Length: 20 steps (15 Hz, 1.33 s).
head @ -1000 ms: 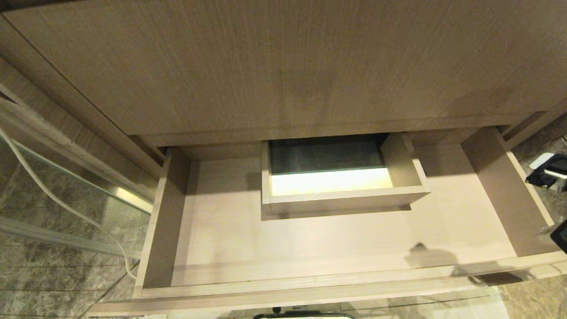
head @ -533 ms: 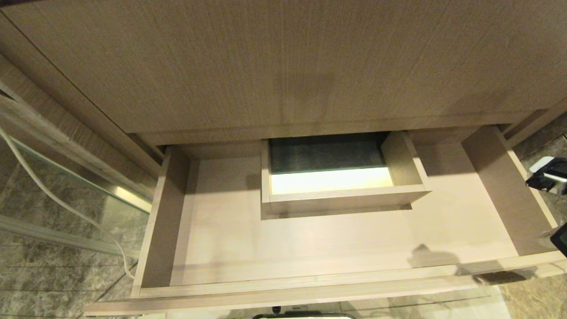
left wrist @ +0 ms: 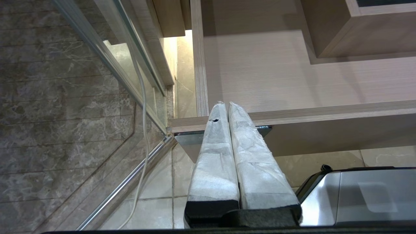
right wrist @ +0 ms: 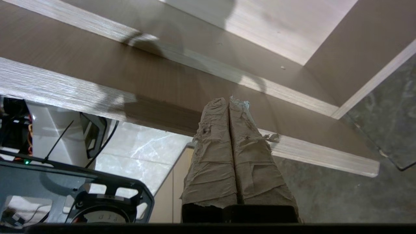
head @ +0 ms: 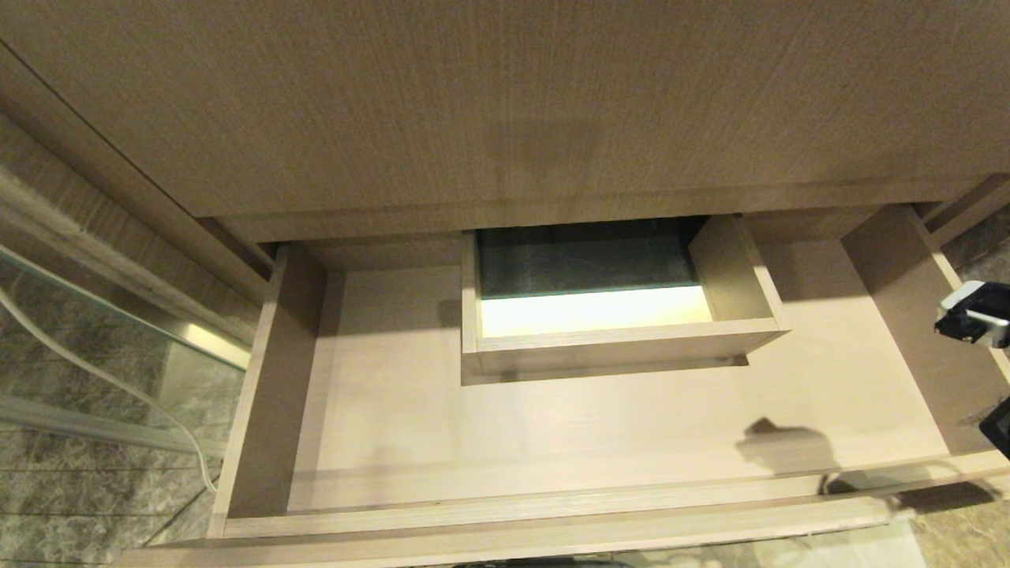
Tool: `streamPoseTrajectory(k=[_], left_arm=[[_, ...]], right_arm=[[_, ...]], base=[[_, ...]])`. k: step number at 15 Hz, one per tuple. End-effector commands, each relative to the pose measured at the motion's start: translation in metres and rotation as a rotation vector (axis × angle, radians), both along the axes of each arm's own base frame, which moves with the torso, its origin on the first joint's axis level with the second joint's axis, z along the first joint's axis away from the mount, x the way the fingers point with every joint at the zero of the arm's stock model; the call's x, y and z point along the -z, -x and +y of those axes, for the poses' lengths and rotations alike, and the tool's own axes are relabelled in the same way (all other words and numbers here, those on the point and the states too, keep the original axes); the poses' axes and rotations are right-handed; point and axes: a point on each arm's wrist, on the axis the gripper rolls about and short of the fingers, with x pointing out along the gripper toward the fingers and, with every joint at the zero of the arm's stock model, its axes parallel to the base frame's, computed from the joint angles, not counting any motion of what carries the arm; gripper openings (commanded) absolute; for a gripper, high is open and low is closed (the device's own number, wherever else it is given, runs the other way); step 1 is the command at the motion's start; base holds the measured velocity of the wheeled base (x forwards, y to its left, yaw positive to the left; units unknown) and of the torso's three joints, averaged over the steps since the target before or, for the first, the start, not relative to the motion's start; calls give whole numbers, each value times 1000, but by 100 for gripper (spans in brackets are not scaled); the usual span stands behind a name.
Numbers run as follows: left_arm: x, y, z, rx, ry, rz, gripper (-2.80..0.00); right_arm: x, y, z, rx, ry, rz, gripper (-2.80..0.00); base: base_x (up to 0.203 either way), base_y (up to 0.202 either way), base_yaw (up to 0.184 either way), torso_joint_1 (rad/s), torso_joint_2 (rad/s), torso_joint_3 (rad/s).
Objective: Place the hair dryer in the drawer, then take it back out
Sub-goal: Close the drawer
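The drawer point(head: 552, 442) is pale beige wood with fine straight grain, its inner floor lighter than its taupe side walls. The small box point(head: 615, 339) inside it is the same beige, with a dark grey-green speckled bottom and a bright cream band. The cabinet front point(head: 505, 102) above is brown-taupe, finely grained. The floor point(head: 71, 497) is grey-brown veined marble tile. A white cord point(head: 102, 379) crosses it. The left tool point(left wrist: 227, 107) wears white wrap over black; the right tool point(right wrist: 229, 100) grey-beige crinkled wrap.

Bathroom: marble floor point(head: 79, 497), glass panel point(head: 95, 315), wooden vanity drawer point(head: 505, 442).
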Motion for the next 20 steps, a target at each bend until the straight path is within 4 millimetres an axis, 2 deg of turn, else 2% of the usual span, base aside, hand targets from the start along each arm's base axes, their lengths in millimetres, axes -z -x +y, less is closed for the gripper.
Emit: streamPoseTrajectory(k=[1,3,6,9,11,13,16,20], left_arm=[[0,0,0,-1,0,1,-280],[0,0,0,-1,0,0,-280],[0,0,0,-1,0,1,-280],[0,0,0,1,0,0,-280],[0,0,0,-1,0,1,-280],[0,0,0,-1,0,0,-280],[0,0,0,-1,0,0,-280],[0,0,0,-1,0,1,-280]], right_arm=[[3,-1,-4,19,4,24,-280],[2,-1,-7,28,52,47,-280],[4,14,-13,30,190,181,-280],[10,25,-15,45,198,302,-280],[21,29,-18,61,209,469,-280],[30,24,-21,74,205,551,-280],[45,4,-24,84,186,633,-280],[52,-14,-27,93,180,612,-280]], base=[[0,0,0,-9,29,41],[0,0,0,-4,5,43],[0,0,0,2,1,39],[0,0,0,0,0,10],[0,0,0,0,0,0],[0,0,0,0,0,0],[0,0,0,0,0,0],[0,0,0,0,0,0]])
